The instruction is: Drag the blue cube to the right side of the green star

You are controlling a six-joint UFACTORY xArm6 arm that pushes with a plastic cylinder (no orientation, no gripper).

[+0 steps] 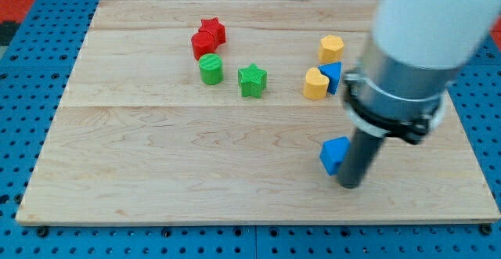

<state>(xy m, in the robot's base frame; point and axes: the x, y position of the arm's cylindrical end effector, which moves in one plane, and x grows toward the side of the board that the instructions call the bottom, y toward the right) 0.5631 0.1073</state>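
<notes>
The blue cube [334,154] lies on the wooden board [156,157], right of centre and toward the view's bottom. My tip [350,184] rests on the board, touching or almost touching the cube's right bottom side. The green star [252,80] sits up and to the left of the cube, well apart from it. The arm's wide grey and white body [415,55] hides the board's upper right part.
A green cylinder [210,69] stands left of the star. A red star [212,30] and a red block [203,45] lie above it. Two yellow blocks [331,48] [315,84] and a blue triangular block [332,77] cluster right of the star.
</notes>
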